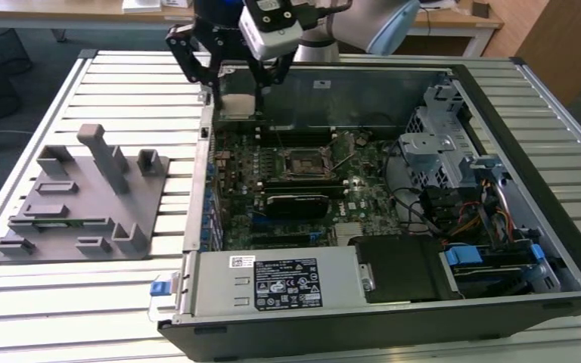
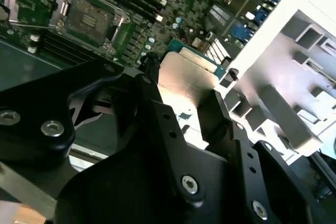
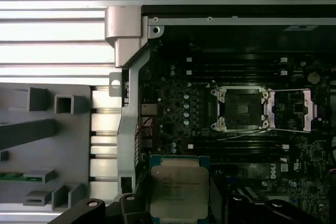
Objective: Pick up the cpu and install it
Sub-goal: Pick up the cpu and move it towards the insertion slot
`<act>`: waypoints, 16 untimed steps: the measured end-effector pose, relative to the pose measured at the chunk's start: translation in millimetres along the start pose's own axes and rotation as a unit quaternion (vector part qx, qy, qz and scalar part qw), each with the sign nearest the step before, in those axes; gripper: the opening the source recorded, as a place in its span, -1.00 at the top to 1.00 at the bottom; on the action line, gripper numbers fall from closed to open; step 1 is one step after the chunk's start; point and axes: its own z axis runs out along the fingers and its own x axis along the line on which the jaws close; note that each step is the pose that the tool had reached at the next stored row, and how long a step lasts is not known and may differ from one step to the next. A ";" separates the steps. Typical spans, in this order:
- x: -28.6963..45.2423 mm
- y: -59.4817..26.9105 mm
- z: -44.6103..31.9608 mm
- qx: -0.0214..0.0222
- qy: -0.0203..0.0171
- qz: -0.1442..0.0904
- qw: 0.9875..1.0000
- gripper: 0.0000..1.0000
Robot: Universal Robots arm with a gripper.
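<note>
**Chip aloft, socket waiting**

The gripper point(image 1: 238, 97) is clamped on the cpu point(image 1: 236, 107), held above the computer case point(image 1: 202, 197) at its far corner on the exterior view's left; the open socket point(image 1: 304, 161) lies well apart, toward that view's right and nearer its camera.

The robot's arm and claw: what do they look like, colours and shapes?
The arm is a smooth pale grey tube with a darker ring at a joint. A white box with a dark lens sits near its wrist. The gripper is matte black: flat linked plates pinned with silvery screws, ending in two slim fingers.
</note>
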 end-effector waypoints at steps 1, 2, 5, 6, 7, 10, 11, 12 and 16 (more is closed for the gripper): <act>-3.8 0.1 -0.1 0.000 0.000 0.000 1.000 -0.07; -7.5 0.1 -0.1 0.000 0.000 0.000 1.000 -0.07; -17.1 0.2 -0.3 0.000 0.000 0.000 1.000 -0.07; -19.9 0.3 -0.3 0.000 0.000 0.000 1.000 -0.07; -22.6 0.3 -0.4 0.000 0.000 0.000 1.000 -0.07; -29.5 0.4 -0.5 0.000 0.000 0.000 1.000 -0.07; -31.1 0.4 -0.5 0.000 0.000 0.000 1.000 -0.07; -32.4 0.5 -0.5 0.000 0.000 0.000 1.000 -0.07; -33.7 0.5 -0.5 0.000 0.000 0.000 1.000 -0.07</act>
